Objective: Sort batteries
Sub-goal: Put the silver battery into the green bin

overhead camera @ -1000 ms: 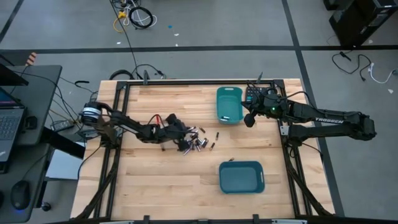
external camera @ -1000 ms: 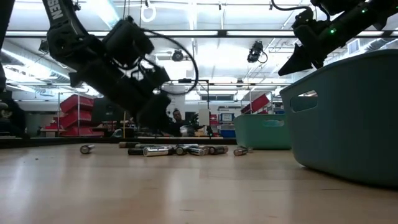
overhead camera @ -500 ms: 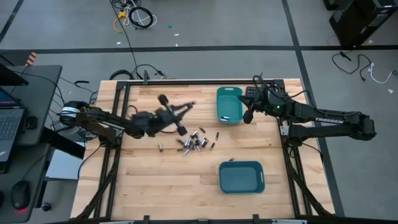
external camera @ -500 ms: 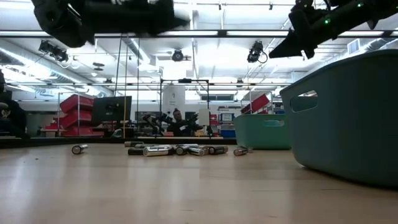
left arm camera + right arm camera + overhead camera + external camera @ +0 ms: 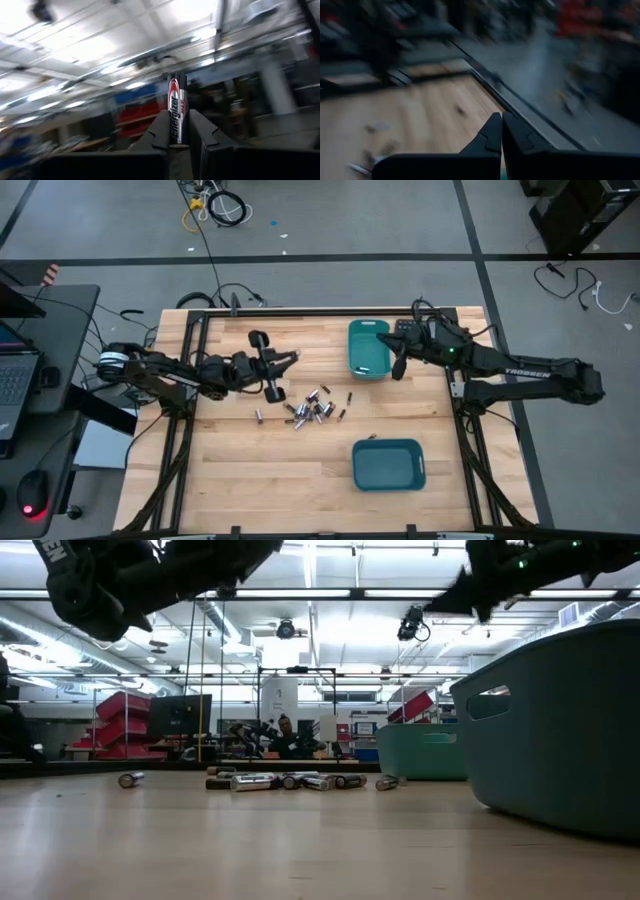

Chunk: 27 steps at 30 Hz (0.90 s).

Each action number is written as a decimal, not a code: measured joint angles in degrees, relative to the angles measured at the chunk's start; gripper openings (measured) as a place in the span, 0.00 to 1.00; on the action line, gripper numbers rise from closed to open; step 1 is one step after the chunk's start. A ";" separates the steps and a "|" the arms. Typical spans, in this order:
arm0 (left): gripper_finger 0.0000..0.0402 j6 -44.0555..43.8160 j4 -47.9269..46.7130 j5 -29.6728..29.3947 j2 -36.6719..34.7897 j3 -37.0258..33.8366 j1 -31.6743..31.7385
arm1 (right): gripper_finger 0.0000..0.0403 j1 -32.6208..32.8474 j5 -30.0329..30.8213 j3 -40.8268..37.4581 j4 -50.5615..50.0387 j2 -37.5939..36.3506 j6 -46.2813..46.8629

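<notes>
Near the middle of the tabletop (image 5: pixel 240 470) most batteries (image 5: pixel 312 408) lie loose in a heap, so the sorting looks barely begun; whether the far teal bin (image 5: pixel 388 465) or the near one holds any I cannot tell; the left end effector (image 5: pixel 285 360), at ten o'clock from the heap, grips one battery (image 5: pixel 176 115), having lifted clear of the pile it reached into a second ago; the right end effector (image 5: pixel 396 367), clenched and empty, hangs beside the far bin (image 5: pixel 368 348) as before.
</notes>
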 joint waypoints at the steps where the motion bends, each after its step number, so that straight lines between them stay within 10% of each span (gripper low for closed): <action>1: 0.06 -0.23 0.02 1.31 0.20 0.37 -0.02 | 0.00 0.36 -3.12 0.00 3.56 0.88 -1.19; 14: 0.06 2.69 -0.15 2.07 10.00 8.46 0.04 | 0.03 8.15 -13.45 0.00 46.69 20.67 -13.22; 27: 0.06 3.98 -2.36 3.48 14.02 13.73 0.24 | 0.29 10.98 -12.92 3.32 55.97 30.15 -12.21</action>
